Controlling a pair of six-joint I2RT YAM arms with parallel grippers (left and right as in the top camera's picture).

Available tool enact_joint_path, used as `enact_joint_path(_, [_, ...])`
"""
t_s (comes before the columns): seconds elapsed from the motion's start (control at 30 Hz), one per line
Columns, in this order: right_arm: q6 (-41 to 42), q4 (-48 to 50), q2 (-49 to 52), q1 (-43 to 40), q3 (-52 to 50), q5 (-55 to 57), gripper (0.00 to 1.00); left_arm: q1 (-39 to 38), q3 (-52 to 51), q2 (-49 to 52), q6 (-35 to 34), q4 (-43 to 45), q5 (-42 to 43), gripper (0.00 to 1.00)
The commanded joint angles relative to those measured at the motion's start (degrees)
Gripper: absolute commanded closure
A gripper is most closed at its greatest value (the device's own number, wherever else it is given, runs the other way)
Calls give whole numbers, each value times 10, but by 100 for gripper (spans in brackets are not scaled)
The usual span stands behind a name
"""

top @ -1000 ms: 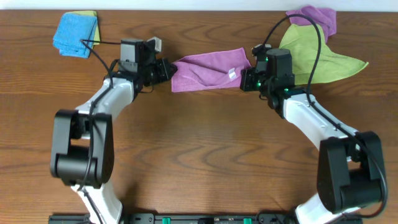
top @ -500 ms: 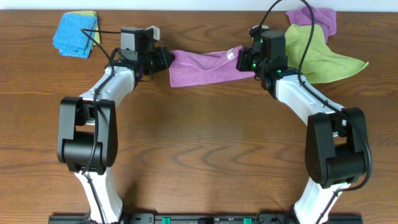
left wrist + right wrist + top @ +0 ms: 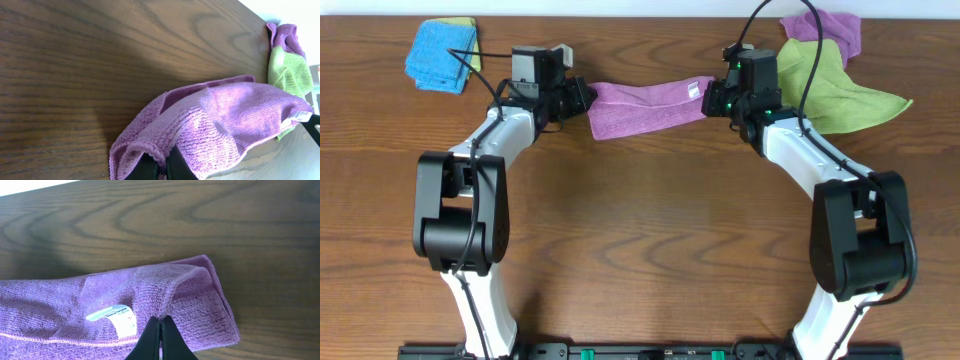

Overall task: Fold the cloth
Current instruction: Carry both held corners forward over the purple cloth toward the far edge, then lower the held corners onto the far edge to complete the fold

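**Both ends held: keep the cloth tight and lay it down flat**

From above, I see the purple cloth [image 3: 645, 103] stretched out like a band near the far edge of the table [image 3: 640, 230], about in the middle. My left gripper [image 3: 582, 97] is pinched on its left end and my right gripper [image 3: 712, 98] is pinched on its right end. A folded blue cloth [image 3: 442, 55] sits in the far left corner. A green cloth [image 3: 840, 95] lies by the far right corner, close to my right arm. I want to keep away from that one.

In the left wrist view, the fingers of the left gripper [image 3: 160, 167] are closed tight on a thick, bunched edge of the purple cloth [image 3: 225, 125]. There is a shadow under it, so I think it hangs a little off the wood. I must hold all the layers, not just the top one.

In the right wrist view, the right gripper [image 3: 160, 330] is squeezed shut on the hem of the purple cloth [image 3: 75, 305], next to a white label [image 3: 112, 316]. The corner here is doubled over.

To do this well, I think both hands should move together, at the same height and speed. The cloth should stay tight, so no lumps form when it lands.
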Motion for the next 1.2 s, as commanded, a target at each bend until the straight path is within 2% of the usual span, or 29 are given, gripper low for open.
enact_joint_path(0.0, [6, -3, 7, -12, 7, 19, 98, -2, 16, 10, 12, 2, 17, 94])
enact_joint_path(0.2, [15, -9, 13, -28, 7, 19, 98, -33, 19, 10, 12, -1, 19, 94])
enact_joint_path(0.37, [14, -41, 14, -31, 7, 19, 99, -55, 18, 11, 21, -32, -58, 94])
enact_joint_path(0.6, [12, -47, 15, -31, 7, 19, 99, -54, 18, 11, 21, -33, -104, 94])
enact_joint_path(1.17, [8, -39, 41, -31, 7, 19, 99, -54, 18, 15, 21, -107, -105, 94])
